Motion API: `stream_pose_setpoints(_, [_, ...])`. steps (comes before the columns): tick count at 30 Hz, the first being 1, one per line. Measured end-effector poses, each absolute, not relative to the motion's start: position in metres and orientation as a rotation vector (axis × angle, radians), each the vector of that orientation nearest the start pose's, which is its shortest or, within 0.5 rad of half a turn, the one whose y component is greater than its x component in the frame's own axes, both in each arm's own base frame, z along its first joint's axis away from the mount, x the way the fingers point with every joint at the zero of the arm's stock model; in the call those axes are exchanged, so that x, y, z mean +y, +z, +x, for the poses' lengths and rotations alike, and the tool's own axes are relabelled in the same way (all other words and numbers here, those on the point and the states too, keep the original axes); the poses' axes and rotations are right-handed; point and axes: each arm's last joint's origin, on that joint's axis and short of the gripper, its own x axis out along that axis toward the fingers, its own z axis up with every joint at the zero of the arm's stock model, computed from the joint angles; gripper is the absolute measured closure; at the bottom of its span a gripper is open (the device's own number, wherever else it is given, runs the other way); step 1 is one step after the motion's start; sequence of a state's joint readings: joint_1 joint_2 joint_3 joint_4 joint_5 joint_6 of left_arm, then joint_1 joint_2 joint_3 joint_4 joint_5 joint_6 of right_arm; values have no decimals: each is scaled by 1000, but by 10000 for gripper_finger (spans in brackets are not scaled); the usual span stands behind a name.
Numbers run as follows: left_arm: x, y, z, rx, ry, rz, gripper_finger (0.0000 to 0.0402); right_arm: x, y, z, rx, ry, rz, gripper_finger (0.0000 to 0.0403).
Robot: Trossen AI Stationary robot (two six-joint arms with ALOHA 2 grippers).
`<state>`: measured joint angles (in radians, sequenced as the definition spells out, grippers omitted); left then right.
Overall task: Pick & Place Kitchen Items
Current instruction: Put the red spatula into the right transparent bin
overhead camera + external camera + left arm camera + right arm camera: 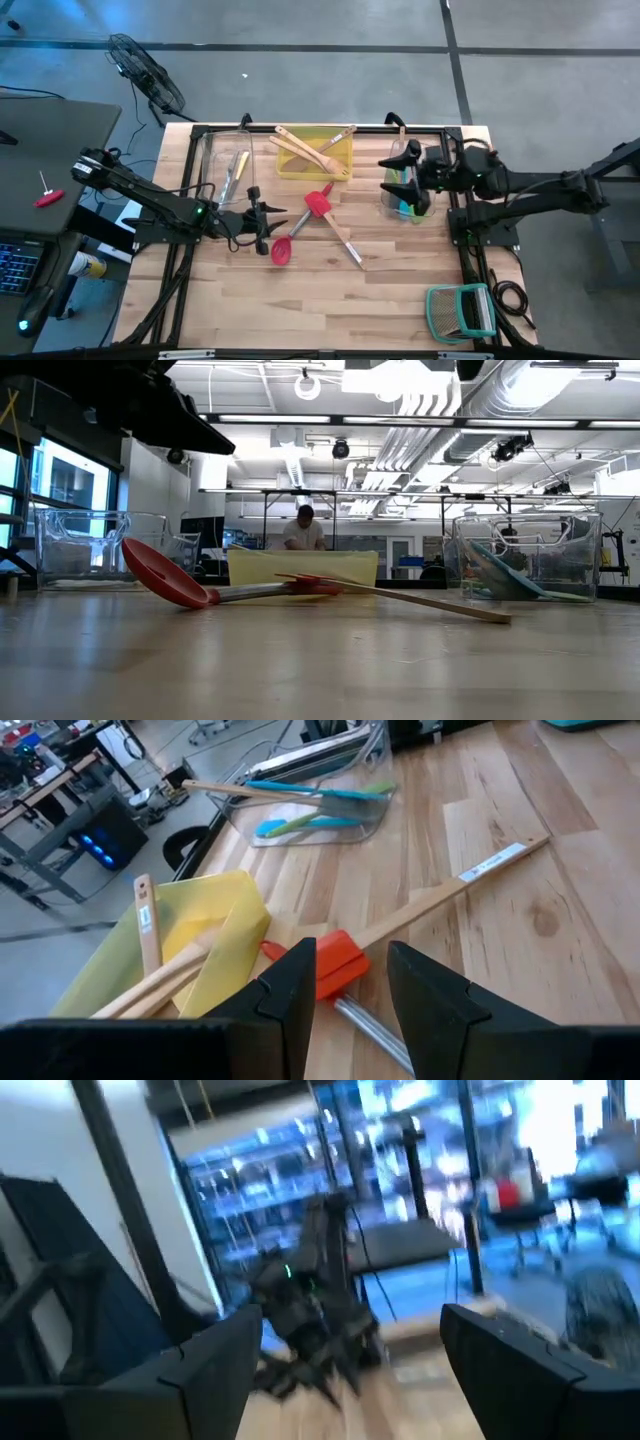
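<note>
A red ladle [280, 251] with a metal handle lies on the table, crossed by a red-headed spatula [318, 204] whose wooden handle [420, 600] runs toward the near right. My left gripper [266, 219] hovers open just left of them. In the left wrist view its fingers [300, 1005] frame the spatula head [338, 963] without touching. Wooden spoons [310, 152] lie in the yellow tray [345, 165]. A yellow-handled knife [238, 166] lies in the left clear bin [205, 160]. Blue and green utensils [305, 815] sit in the right clear bin [388, 195]. My right gripper [410, 178] hangs open over that bin, holding nothing.
A teal-framed rack [460, 310] sits at the near right corner. The table's near half [300, 310] shows bare wood. A person [303, 530] is in the room beyond the far edge. A desk with a laptop stands off the table's left side.
</note>
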<state>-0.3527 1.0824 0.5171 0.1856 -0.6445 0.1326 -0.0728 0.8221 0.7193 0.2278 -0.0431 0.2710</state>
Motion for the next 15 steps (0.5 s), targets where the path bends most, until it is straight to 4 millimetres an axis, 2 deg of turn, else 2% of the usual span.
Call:
stream_pose_setpoints(5, [-60, 222, 212, 352, 267, 308, 279, -13, 351, 185, -193, -14, 163, 105])
stream_pose_setpoints(9, [-60, 222, 212, 351, 270, 294, 279, -15, 356, 187, -255, -135, 104, 105])
stream_pose_setpoints(15, [-60, 222, 212, 350, 272, 278, 279, -14, 353, 193, -240, -109, 38, 105])
